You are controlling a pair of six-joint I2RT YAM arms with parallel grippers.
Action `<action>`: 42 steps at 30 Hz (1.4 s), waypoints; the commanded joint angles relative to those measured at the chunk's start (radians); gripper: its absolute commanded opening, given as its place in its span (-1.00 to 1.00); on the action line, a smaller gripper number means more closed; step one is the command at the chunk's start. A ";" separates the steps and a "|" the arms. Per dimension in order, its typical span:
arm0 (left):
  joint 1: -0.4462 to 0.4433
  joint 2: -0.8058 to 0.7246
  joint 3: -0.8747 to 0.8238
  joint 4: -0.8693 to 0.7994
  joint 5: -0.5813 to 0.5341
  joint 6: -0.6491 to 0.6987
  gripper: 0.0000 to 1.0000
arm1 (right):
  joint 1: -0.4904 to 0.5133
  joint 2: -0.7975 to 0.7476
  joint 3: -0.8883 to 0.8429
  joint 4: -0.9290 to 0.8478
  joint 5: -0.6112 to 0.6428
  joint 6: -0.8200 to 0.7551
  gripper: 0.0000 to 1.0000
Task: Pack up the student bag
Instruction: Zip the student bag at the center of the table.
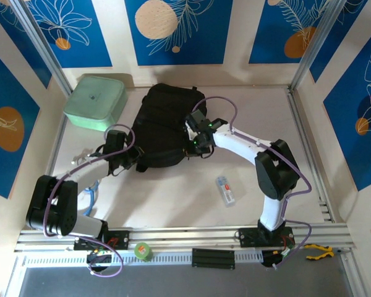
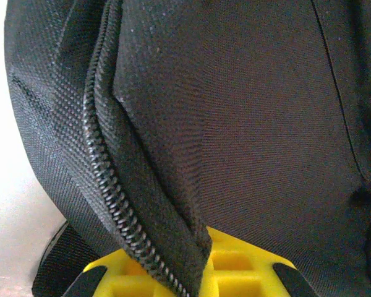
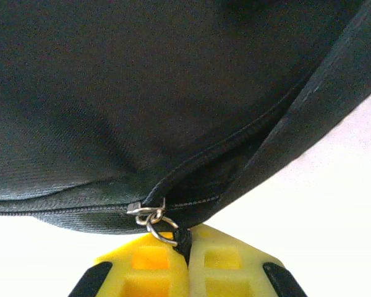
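Early yet, I judge: left tool (image 2: 201,260) clamped on the bag (image 1: 164,127) by its zipper edge, right tool (image 3: 188,247) clamped on the zipper pull (image 3: 151,216), green box (image 1: 94,101) lying outside.

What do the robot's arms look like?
The left arm and right arm are white tubes with chunky black joints. Purple cables loop along them, and a green light glows near the right wrist. The jaws of the left gripper and right gripper are bright yellow with square pockets and black edges.
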 commanded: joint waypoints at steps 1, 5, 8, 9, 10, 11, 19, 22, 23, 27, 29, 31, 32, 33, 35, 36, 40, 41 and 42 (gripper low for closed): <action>0.010 0.010 0.003 -0.080 -0.042 0.065 -1.00 | -0.055 0.037 0.082 -0.108 0.068 -0.080 -0.89; 0.010 0.006 0.005 -0.111 -0.048 0.109 -1.00 | -0.079 0.084 0.147 -0.146 0.101 -0.145 -0.83; 0.010 0.009 0.016 -0.140 -0.044 0.145 -1.00 | -0.107 0.113 0.184 -0.157 0.103 -0.156 -0.80; 0.010 0.010 0.021 -0.148 -0.042 0.153 -1.00 | -0.113 0.117 0.192 -0.158 0.106 -0.154 -0.80; 0.010 0.011 0.026 -0.156 -0.040 0.164 -1.00 | -0.118 0.117 0.194 -0.154 0.107 -0.149 -0.79; 0.010 0.011 0.031 -0.163 -0.031 0.177 -1.00 | -0.121 0.114 0.196 -0.151 0.099 -0.149 -0.78; -0.005 -0.034 0.167 -0.342 0.012 0.351 -0.40 | -0.112 0.038 0.101 -0.035 -0.082 -0.160 -0.97; -0.025 -0.055 0.232 -0.430 -0.011 0.427 -0.20 | -0.114 0.010 0.065 0.007 -0.103 -0.144 -1.00; -0.034 -0.063 0.251 -0.453 -0.021 0.449 -0.14 | -0.114 0.002 0.060 0.012 -0.096 -0.137 -1.00; -0.082 -0.074 0.310 -0.519 -0.058 0.528 0.01 | -0.118 -0.063 0.000 0.077 -0.081 -0.106 -1.00; -0.119 -0.066 0.336 -0.533 -0.066 0.569 0.08 | -0.123 -0.101 -0.037 0.121 -0.092 -0.094 -1.00; -0.155 -0.050 0.358 -0.528 -0.064 0.602 0.13 | -0.125 -0.125 -0.064 0.155 -0.105 -0.091 -1.00; -0.171 -0.040 0.369 -0.529 -0.066 0.613 0.15 | -0.126 -0.132 -0.073 0.165 -0.112 -0.090 -1.00; -0.193 -0.026 0.389 -0.529 -0.063 0.630 0.17 | -0.126 -0.137 -0.081 0.178 -0.122 -0.090 -1.00; -0.230 0.003 0.427 -0.541 -0.076 0.662 0.23 | -0.125 -0.139 -0.088 0.188 -0.141 -0.091 -1.00; -0.249 0.018 0.448 -0.550 -0.091 0.678 0.27 | -0.123 -0.139 -0.090 0.190 -0.143 -0.092 -1.00; -0.303 0.059 0.488 -0.506 -0.083 0.722 0.44 | -0.126 -0.137 -0.101 0.200 -0.163 -0.083 -1.00; -0.311 0.071 0.484 -0.471 -0.060 0.727 0.45 | -0.125 -0.138 -0.104 0.204 -0.170 -0.080 -1.00; -0.319 0.087 0.473 -0.428 -0.023 0.735 0.46 | -0.126 -0.139 -0.107 0.209 -0.174 -0.074 -1.00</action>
